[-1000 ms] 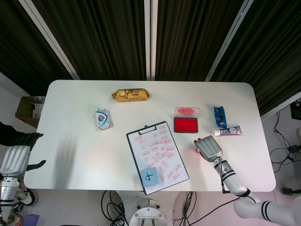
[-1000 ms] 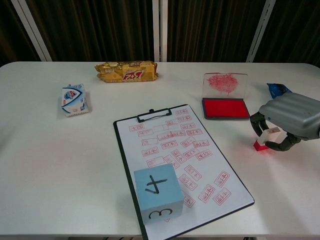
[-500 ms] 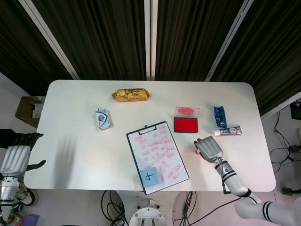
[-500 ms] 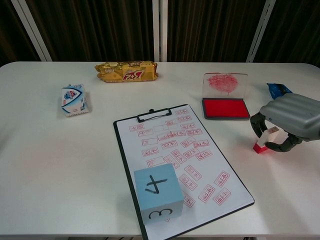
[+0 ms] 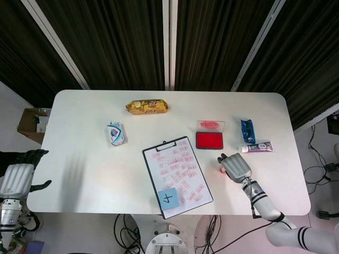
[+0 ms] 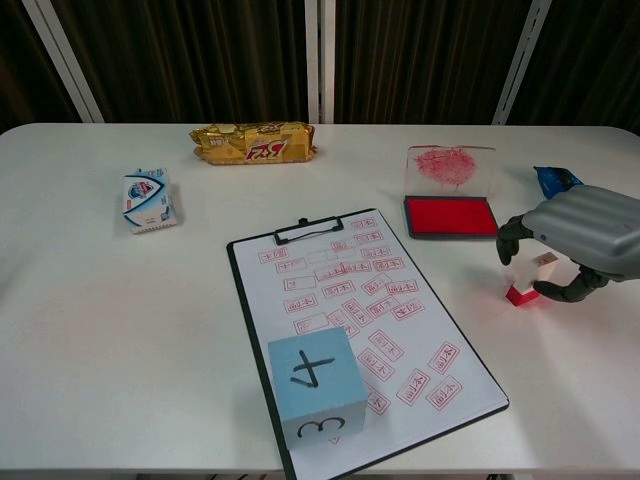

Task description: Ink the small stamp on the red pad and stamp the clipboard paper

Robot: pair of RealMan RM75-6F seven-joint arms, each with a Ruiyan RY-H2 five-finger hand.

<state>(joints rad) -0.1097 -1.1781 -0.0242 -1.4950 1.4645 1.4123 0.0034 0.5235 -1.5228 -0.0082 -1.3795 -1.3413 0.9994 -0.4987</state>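
The small stamp (image 6: 530,276), white with a red base, stands on the table right of the clipboard (image 6: 350,310) and in front of the red ink pad (image 6: 450,216). My right hand (image 6: 585,240) arches over it, one finger raised on its left and the thumb low on its right; neither clearly presses it. In the head view the right hand (image 5: 235,165) hides most of the stamp (image 5: 221,169), near the pad (image 5: 209,140). The clipboard paper (image 5: 177,172) carries several red stamp marks. My left hand (image 5: 18,177) hangs beyond the table's left edge, empty, fingers apart.
A light blue cube (image 6: 315,385) sits on the paper's near corner. A yellow biscuit pack (image 6: 253,142) lies at the back and a tissue pack (image 6: 148,199) at the left. A blue packet (image 5: 247,130) and a toothpaste tube (image 5: 257,147) lie right of the pad.
The fingers of my right hand have spread slightly away from the stamp, which tilted briefly and now stands upright on the same spot. The left hand has not moved.
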